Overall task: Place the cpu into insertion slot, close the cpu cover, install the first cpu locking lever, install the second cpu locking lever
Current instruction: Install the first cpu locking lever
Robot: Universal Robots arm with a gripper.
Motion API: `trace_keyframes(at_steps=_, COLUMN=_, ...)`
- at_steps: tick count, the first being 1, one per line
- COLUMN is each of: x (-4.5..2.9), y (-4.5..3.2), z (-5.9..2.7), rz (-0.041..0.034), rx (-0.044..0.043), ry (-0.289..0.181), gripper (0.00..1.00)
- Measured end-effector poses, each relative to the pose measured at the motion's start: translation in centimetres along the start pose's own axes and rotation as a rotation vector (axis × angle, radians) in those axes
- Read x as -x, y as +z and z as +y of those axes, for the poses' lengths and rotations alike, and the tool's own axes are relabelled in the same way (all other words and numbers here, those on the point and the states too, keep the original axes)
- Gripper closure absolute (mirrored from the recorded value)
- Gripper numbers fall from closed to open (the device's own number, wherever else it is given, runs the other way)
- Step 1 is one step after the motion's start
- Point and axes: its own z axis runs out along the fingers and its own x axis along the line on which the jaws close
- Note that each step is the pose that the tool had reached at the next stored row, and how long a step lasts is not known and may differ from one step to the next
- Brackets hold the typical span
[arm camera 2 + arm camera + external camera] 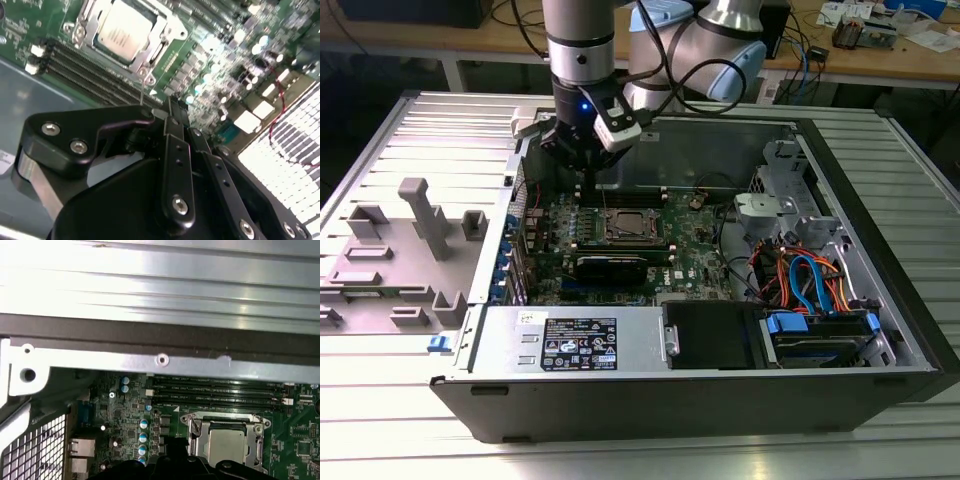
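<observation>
CPU first: your small square chip with its dull silver-grey top [122,30] already sits in the black-rimmed socket [192,430], and the shiny silver frame cover [82,22] appears closed over it. You have placement and cover done, by my judgement; the levers look unfinished. Your black gripper [167,112] hovers just beside the socket, fingers together next to a thin wire lever [142,95], it seems.

One cpu [124,31] (four memory slots [215,392])
</observation>
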Motion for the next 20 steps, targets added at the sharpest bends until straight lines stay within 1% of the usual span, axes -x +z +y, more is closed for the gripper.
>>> trace_keyframes(at_steps=2, x=0.06, y=0.0, z=0.55, rz=0.0, rx=0.0, ry=-0.001, gripper=0.89)
trace_keyframes(at_steps=3, x=0.13, y=0.03, z=0.65, rz=0.0, rx=0.0, ry=-0.001, gripper=0.89)
trace_keyframes(at_steps=5, x=0.26, y=0.09, z=0.65, rz=0.0, rx=-0.0008, ry=-0.001, gripper=0.89)
trace_keyframes(at_steps=7, x=0.53, y=0.12, z=0.63, rz=0.0003, rx=-0.0045, ry=-0.001, gripper=0.89)
trace_keyframes(at_steps=8, x=0.75, y=0.14, z=0.62, rz=0.0003, rx=-0.0058, ry=-0.001, gripper=0.89)
trace_keyframes(at_steps=9, x=0.81, y=0.14, z=0.61, rz=0.0004, rx=-0.0059, ry=-0.001, gripper=0.89)
trace_keyframes(at_steps=18, x=0.86, y=0.14, z=0.61, rz=0.0003, rx=-0.0059, ry=-0.001, gripper=0.89)
trace_keyframes(at_steps=20, x=1.03, y=0.15, z=0.6, rz=0.0004, rx=-0.006, ry=-0.001, gripper=0.89)
